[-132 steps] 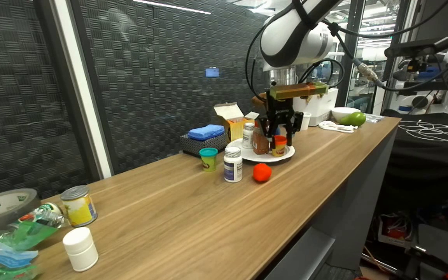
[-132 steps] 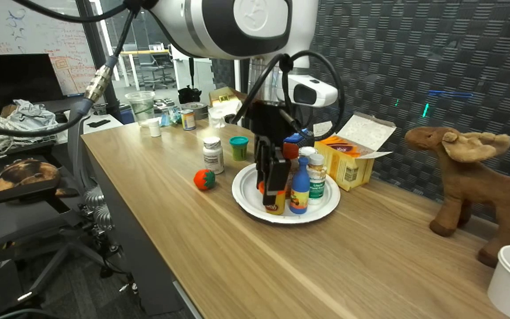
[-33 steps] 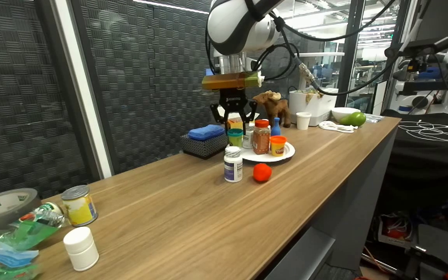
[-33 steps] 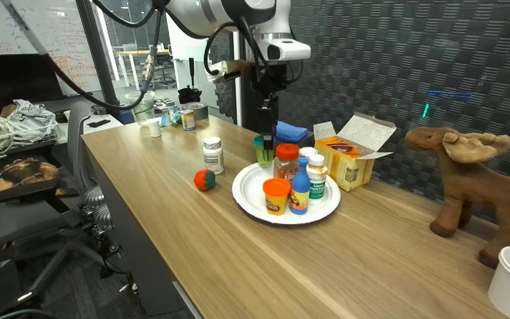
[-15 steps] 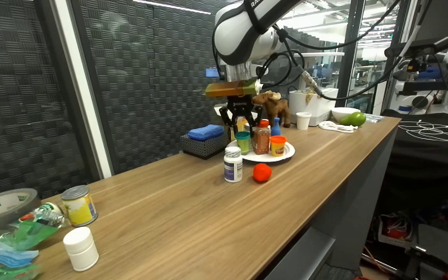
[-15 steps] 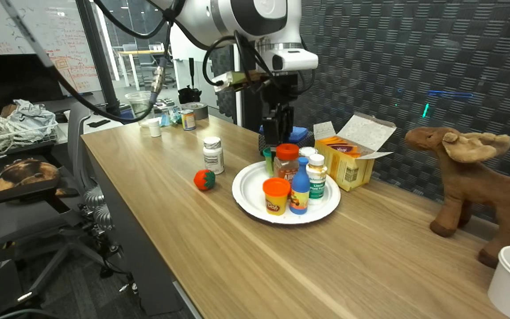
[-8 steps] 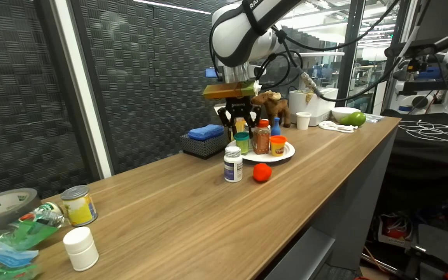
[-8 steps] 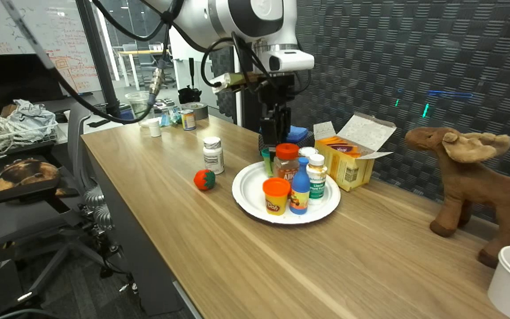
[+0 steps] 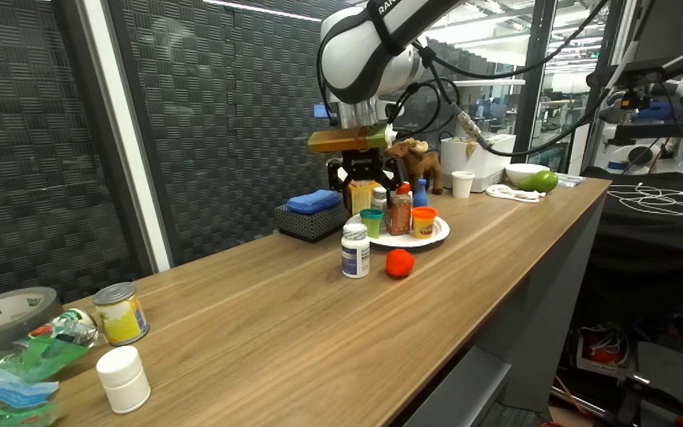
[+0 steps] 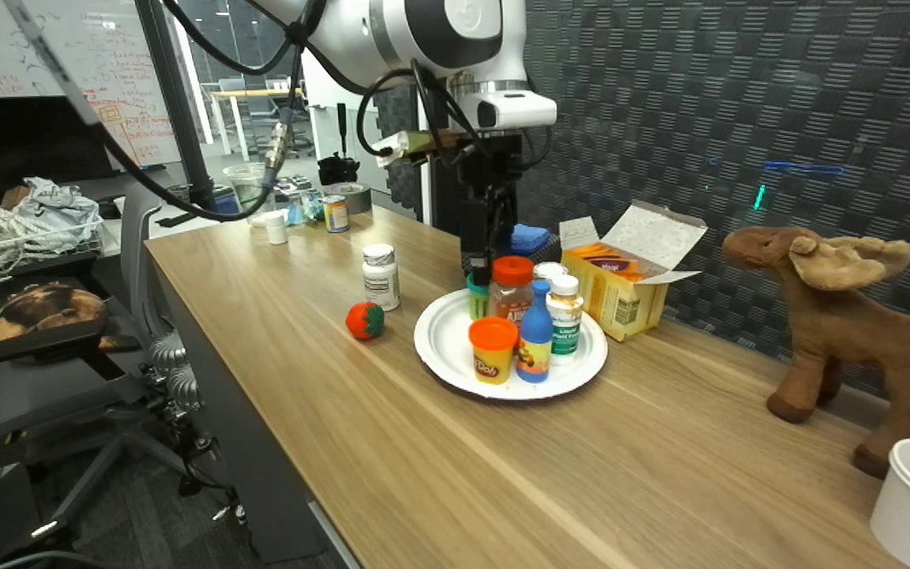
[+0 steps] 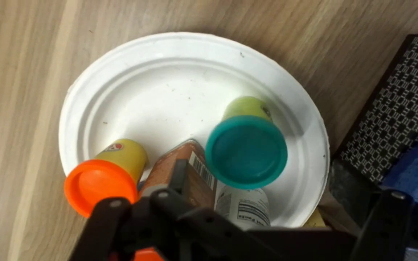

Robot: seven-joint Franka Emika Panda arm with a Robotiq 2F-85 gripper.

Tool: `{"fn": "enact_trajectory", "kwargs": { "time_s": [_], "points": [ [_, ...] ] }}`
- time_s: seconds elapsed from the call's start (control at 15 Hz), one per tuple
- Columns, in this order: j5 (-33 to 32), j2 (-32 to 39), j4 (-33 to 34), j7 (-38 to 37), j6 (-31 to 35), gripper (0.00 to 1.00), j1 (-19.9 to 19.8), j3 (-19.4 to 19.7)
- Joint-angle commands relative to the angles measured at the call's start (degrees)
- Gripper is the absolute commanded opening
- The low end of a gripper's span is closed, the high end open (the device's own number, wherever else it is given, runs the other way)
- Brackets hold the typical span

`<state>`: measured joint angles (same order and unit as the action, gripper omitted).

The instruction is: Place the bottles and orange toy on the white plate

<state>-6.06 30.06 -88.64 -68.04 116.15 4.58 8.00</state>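
The green tub [image 11: 246,154] stands on the white plate [image 11: 194,45], under the claw [image 9: 369,200], whose jaws are wide apart and empty, so its placing looks done. Next should come a lift, then a reach sideways and down for the white bottle [image 9: 355,252] or orange toy [image 9: 399,263], both on the counter [image 9: 294,332].

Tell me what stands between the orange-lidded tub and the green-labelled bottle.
In an exterior view, the blue bottle stands between the orange-lidded tub and the green-labelled bottle.

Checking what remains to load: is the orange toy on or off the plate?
Off: in an exterior view, wooden counter shows between the orange toy and the white plate.
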Motion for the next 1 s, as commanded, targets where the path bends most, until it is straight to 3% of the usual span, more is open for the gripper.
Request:
{"fn": "enact_trajectory", "kwargs": {
  "time_s": [0.0, 0.6, 0.93],
  "points": [
    [-0.51, -0.84, 0.71, -0.37, 0.0, 1.0, 0.24, -0.41],
    [0.51, -10.04, -5.69, 2.18, 1.49, 1.0, 0.61, -3.61],
    [2.57, -16.4, -12.94, 14.65, 0.02, 1.0, 0.05, -7.14]
  ]
}}
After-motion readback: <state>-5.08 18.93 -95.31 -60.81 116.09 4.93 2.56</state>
